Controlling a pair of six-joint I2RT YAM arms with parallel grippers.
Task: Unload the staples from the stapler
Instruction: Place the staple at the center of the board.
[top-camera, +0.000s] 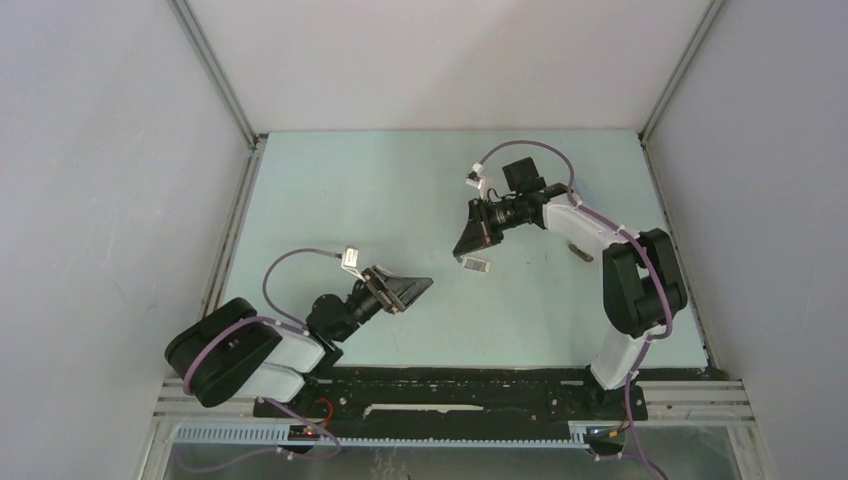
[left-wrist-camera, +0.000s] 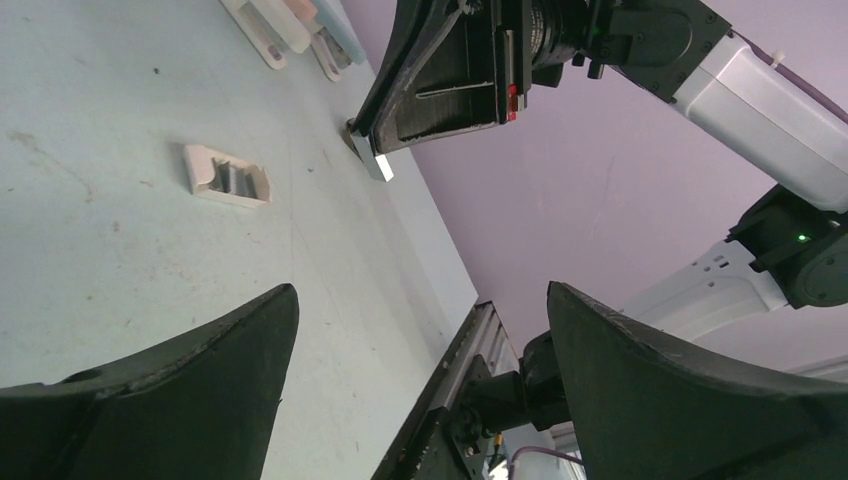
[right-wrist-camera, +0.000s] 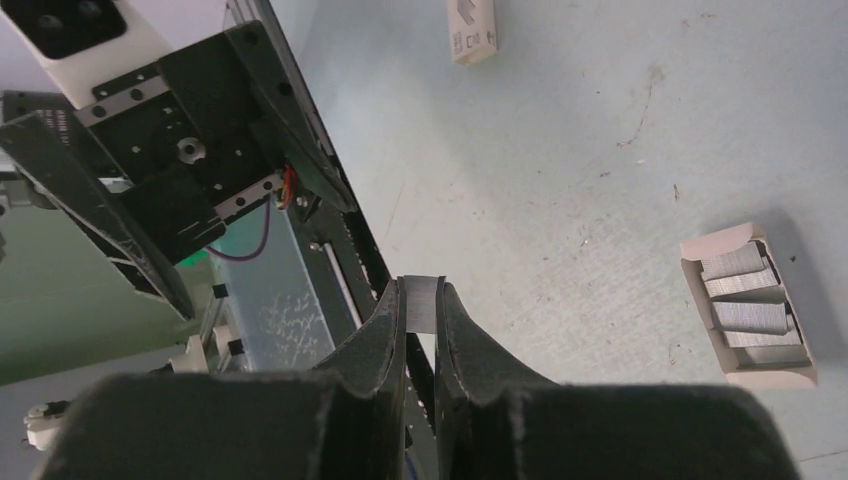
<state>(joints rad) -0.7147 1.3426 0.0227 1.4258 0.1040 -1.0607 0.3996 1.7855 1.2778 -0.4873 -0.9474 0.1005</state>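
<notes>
Just then, the right jaws (right-wrist-camera: 421, 320) were pinching the staples (right-wrist-camera: 422, 300), one little grey strip held low over the tabletop (right-wrist-camera: 560, 150). The open box (right-wrist-camera: 720, 240) with more strips lay flat just off to one side of those jaws. The left jaws (left-wrist-camera: 420, 295) were spread wide, held nothing, and stood farther away. I could not tell which way the strip's long side ran. The stapler (left-wrist-camera: 285, 25) was cut off at the picture's edge.

Short grey staples (right-wrist-camera: 422, 303), apparently one strip, pinched between right jaws.
</notes>
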